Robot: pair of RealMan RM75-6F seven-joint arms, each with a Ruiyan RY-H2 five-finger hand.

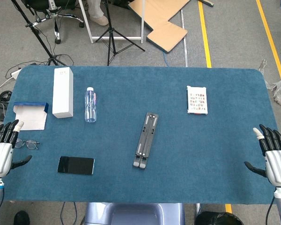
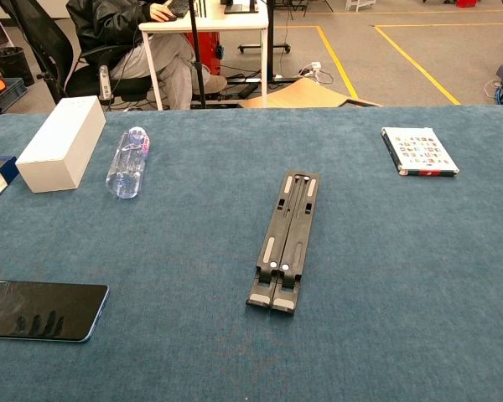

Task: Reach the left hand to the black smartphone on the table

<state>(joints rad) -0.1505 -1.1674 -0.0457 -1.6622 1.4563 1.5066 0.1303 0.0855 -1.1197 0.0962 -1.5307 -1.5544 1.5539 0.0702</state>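
The black smartphone [image 1: 76, 165] lies flat, screen up, near the table's front left; in the chest view the smartphone [image 2: 40, 310] sits at the lower left. My left hand [image 1: 2, 152] hovers at the table's left edge, fingers spread and holding nothing, a short way left of the phone. My right hand [image 1: 274, 157] is at the right edge, fingers apart and empty. Neither hand shows in the chest view.
A pair of glasses [image 1: 26, 144] lies between my left hand and the phone. A folded black stand [image 1: 145, 139] lies mid-table. A white box [image 1: 62, 92], a water bottle [image 1: 90, 104], an open blue-rimmed box [image 1: 30, 115] and a small book [image 1: 196, 99] sit farther back.
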